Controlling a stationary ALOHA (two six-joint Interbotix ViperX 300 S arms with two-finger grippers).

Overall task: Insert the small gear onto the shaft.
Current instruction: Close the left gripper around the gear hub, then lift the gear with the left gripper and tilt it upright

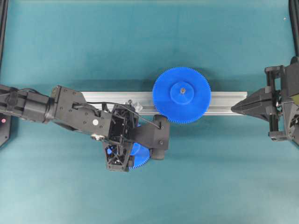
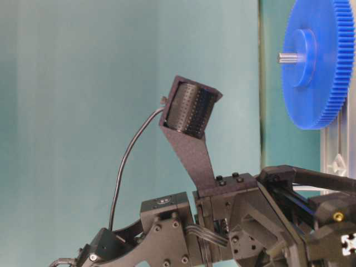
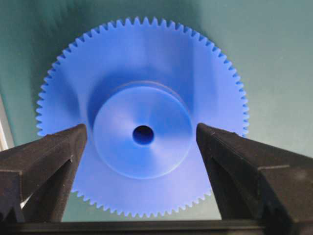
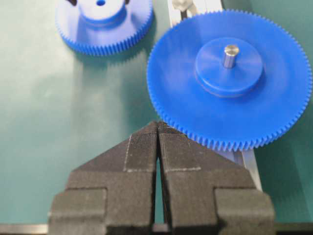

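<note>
The small gear (image 3: 142, 127) lies flat on the green tabletop (image 1: 140, 37), just beside the long aluminium rail (image 1: 224, 100), with its hub facing up. The left gripper (image 3: 142, 142) hangs right over it with its jaws spread wide, one black finger on each side of the raised hub and nothing held. The gear looks like stiff moulded plastic, light and smooth, so I expect it to be slippery under hard pads. The hub seems the sensible place to pinch, since the fine teeth at the rim offer a thin, awkward edge. From overhead, the left arm covers nearly all of the gear and only a blue sliver shows below the wrist. The shaft (image 4: 182, 5) is hard to find: a small shiny piece sits on the rail next to the larger gear (image 1: 182, 94), cut off at the frame's top edge in the right wrist view, and I cannot make out its pin clearly. The right gripper (image 4: 158, 128) sits with its fingers pressed together, empty, at the rail's other end.
</note>
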